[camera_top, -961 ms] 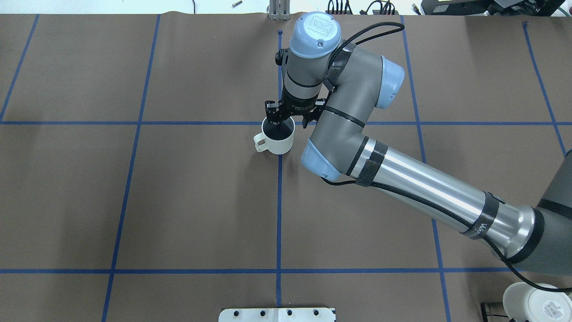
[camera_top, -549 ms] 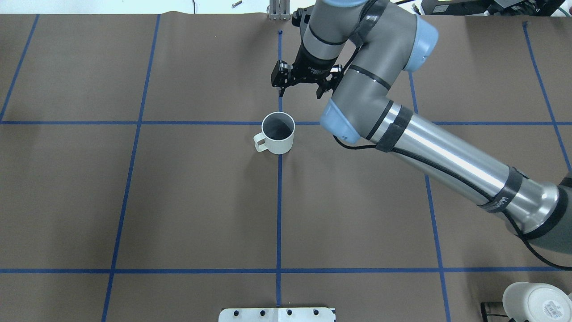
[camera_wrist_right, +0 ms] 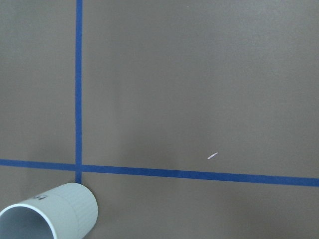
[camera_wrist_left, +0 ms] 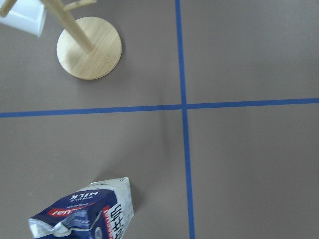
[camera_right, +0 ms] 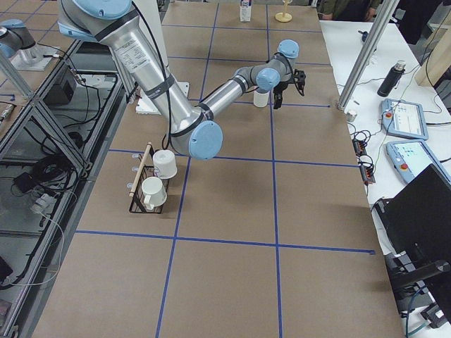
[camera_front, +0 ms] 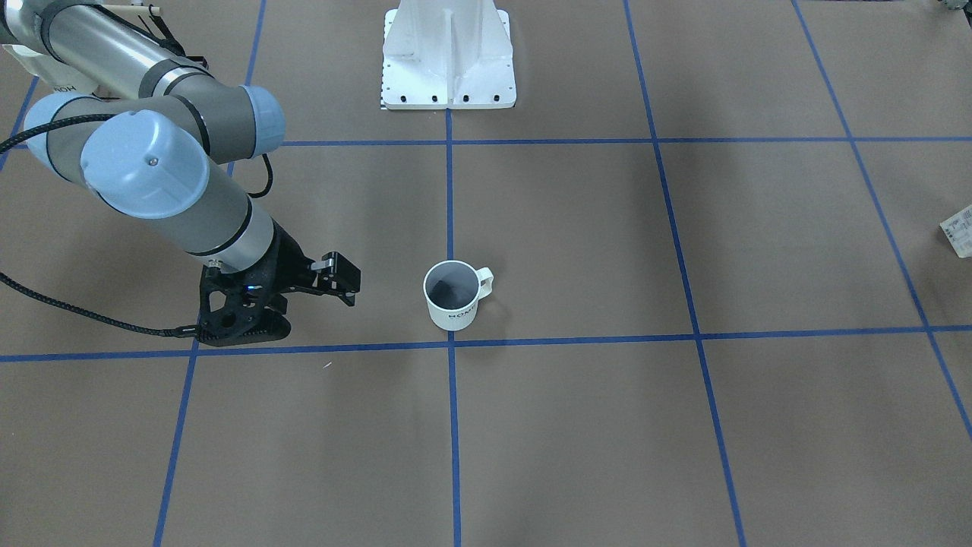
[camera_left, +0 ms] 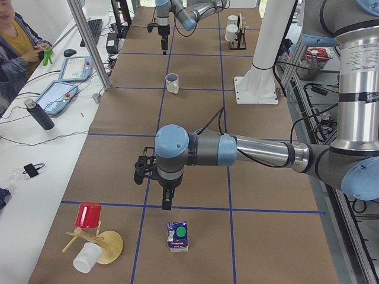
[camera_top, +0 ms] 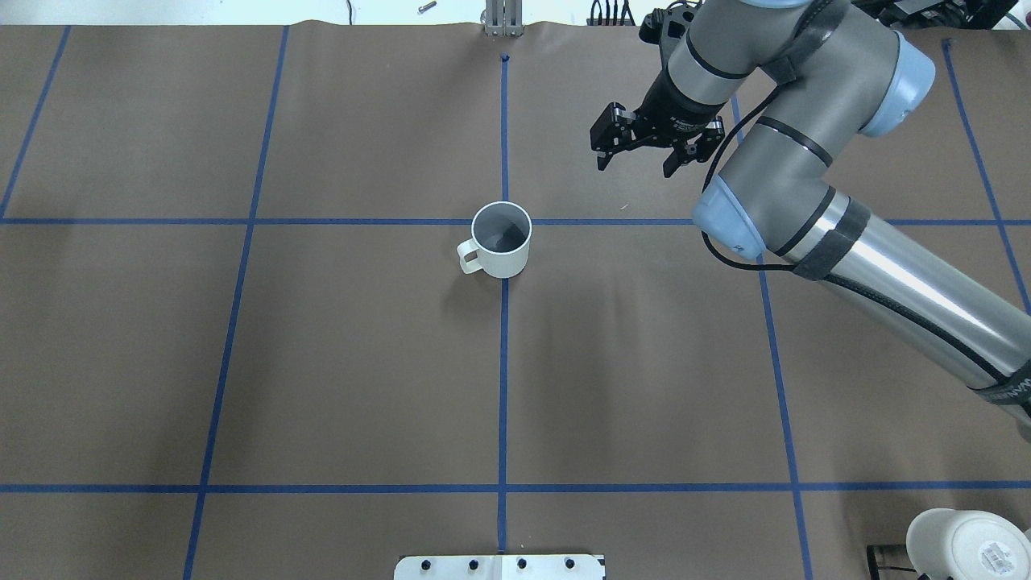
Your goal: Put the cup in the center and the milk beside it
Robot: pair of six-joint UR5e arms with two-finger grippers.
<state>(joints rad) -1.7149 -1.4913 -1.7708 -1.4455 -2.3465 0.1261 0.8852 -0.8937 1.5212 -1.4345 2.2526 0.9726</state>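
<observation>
At robot-left table end, milk: likely light, crushable; grab mid-body gently. Right gripper spread, empty; left gripper state unclear.

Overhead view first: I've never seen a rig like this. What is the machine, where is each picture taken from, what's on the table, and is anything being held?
Two robot arms share a brown table marked with blue tape. The overhead and front pictures look down on its middle. Two side pictures look along it from either end, and a small camera rides on each wrist. The right arm's pincer hangs open and empty, off to one side of the white cup, which stands upright at the central tape crossing. The left pincer hovers above the milk carton at the table's left end; whether it is open cannot be told. A wooden stand carrying a red cup sits nearby. Nothing appears to be held.
</observation>
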